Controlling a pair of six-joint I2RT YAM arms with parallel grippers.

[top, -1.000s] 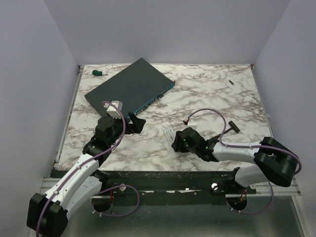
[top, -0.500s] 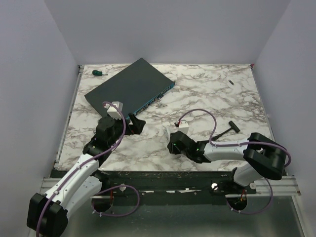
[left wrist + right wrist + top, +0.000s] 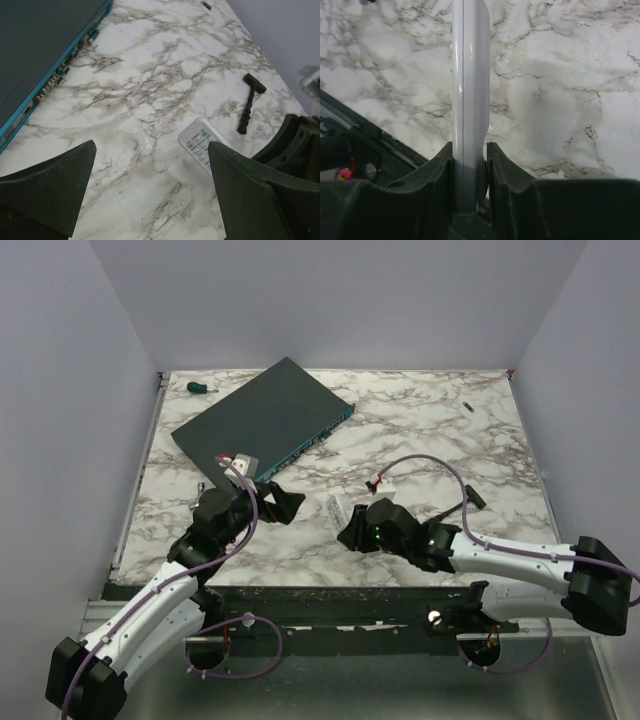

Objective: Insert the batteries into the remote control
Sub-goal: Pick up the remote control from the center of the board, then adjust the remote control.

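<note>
Remote control [image 3: 469, 75] is near the middle of the desk's [image 3: 420, 430] near edge, pinched face-to-back at one end by the right hand [image 3: 469, 159]. It looks light, stiff and slick; gripping its side edges would probably leave the battery door clear. The left hand [image 3: 151, 145] is spread and empty.

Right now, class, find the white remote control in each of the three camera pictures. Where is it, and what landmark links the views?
Top external: remote control near the centre, held by the right end effector.
Left wrist: lower right of centre, buttons showing.
Right wrist: centre, seen edge-on, clamped between the fingers.
Shared landmark: the marble table, in all three views.
</note>
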